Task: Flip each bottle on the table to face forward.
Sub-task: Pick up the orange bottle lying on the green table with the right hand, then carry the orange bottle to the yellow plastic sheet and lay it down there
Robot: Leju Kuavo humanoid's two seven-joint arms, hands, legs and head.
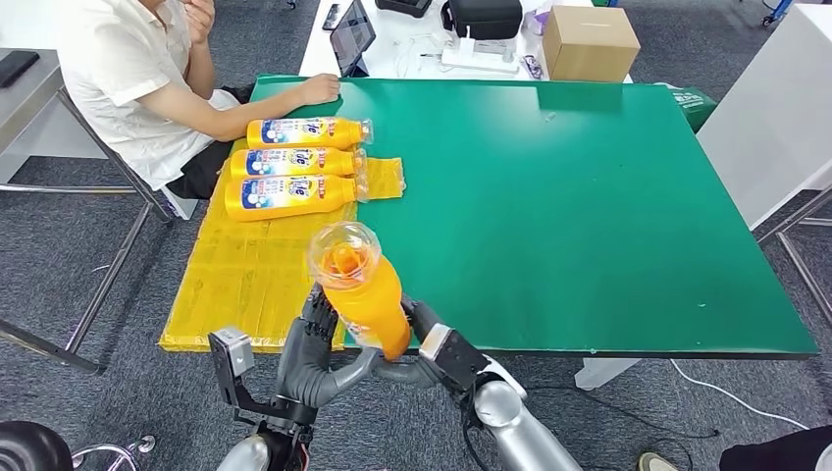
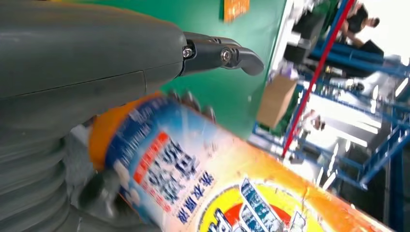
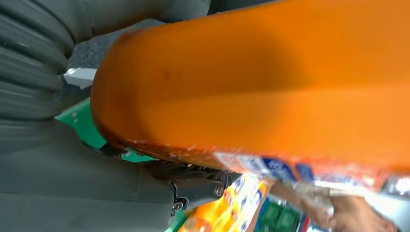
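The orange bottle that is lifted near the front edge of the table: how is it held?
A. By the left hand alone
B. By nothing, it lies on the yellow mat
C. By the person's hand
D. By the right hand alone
D: the orange bottle is raised off the table by the right hand alone, with the left hand open beside it, near its base.

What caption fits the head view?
The right hand holds an orange bottle above the table's near edge.
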